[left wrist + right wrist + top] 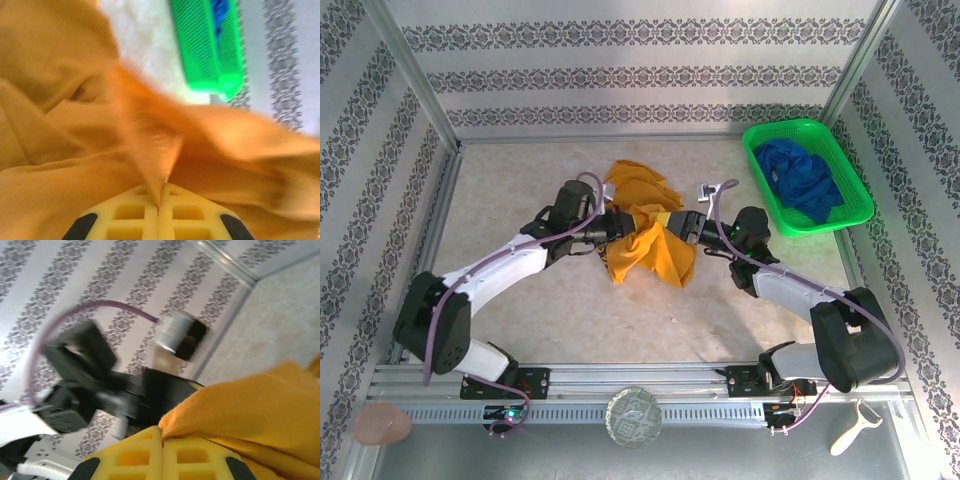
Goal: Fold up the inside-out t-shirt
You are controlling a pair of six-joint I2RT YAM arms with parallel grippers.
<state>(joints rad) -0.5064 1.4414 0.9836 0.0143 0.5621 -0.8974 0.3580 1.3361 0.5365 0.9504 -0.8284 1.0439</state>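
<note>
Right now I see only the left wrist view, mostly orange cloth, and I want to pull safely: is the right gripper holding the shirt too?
Observer: Yes, the right wrist view shows the right gripper shut on an edge of the t-shirt.
Operator: How close are the two grippers?
Observer: From above, the left gripper faces it closely, with cloth bunched between them.
Operator: Is the shirt spread flat?
Observer: No, it is crumpled: one lump behind the grippers, a flap draped toward the near side.

Mustard-orange t-shirt [645,235], green basket [807,175] holding blue cloth [803,178], walls [630,60] striped in seemingly floral grey-on-white.
</note>
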